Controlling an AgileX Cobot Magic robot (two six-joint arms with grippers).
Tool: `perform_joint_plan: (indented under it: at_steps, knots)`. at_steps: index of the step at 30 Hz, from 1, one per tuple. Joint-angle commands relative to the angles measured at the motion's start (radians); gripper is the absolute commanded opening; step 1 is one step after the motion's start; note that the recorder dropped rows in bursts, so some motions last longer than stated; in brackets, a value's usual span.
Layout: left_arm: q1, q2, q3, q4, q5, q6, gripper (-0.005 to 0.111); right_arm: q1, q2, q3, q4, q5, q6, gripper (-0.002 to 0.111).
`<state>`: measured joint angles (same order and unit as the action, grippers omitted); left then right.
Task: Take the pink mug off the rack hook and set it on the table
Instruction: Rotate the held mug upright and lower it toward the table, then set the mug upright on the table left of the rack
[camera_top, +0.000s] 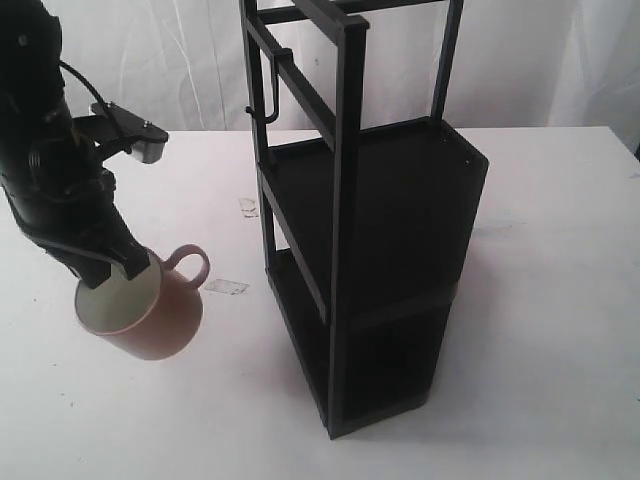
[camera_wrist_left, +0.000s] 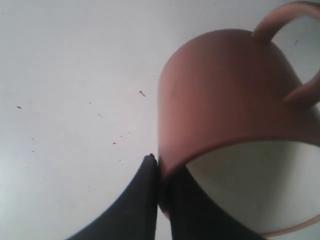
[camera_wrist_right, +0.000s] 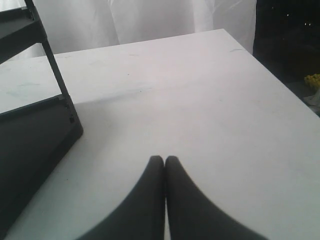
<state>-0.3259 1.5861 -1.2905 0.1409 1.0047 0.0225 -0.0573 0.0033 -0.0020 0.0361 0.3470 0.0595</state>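
Observation:
The pink mug hangs tilted just over the white table at the left, its cream inside facing the camera and its handle toward the rack. My left gripper is shut on the mug's rim, one finger inside and one outside. The rack hook on the top bar of the black rack is bare. My right gripper is shut on nothing above the table beside the rack's base; it does not show in the exterior view.
A small clear scrap lies on the table between the mug and the rack, and a second scrap lies further back. The table edge drops off beside the right gripper.

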Motion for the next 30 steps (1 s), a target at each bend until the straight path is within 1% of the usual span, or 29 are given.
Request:
perform_joint_plan:
  at_steps: [1,6,10,20,30]
  knots:
    - [-0.005,0.020,-0.007,-0.013,-0.063,0.004,0.000,0.007,-0.003,0.002,-0.007,-0.008,0.001,0.000]
    - [-0.005,0.077,-0.007,-0.013,-0.094,-0.002,0.000,0.007,-0.003,0.002,-0.007,-0.008,0.001,0.000]
    - [-0.005,0.079,-0.007,-0.013,-0.104,-0.002,0.000,0.007,-0.003,0.002,-0.007,-0.008,0.001,0.000]
    - [-0.005,0.079,0.024,-0.013,-0.196,-0.007,0.000,0.007,-0.003,0.002,-0.007,-0.008,0.001,0.000]
    - [-0.005,0.079,0.044,-0.013,-0.226,-0.001,0.000,0.007,-0.003,0.002,-0.007,-0.006,0.001,0.000]
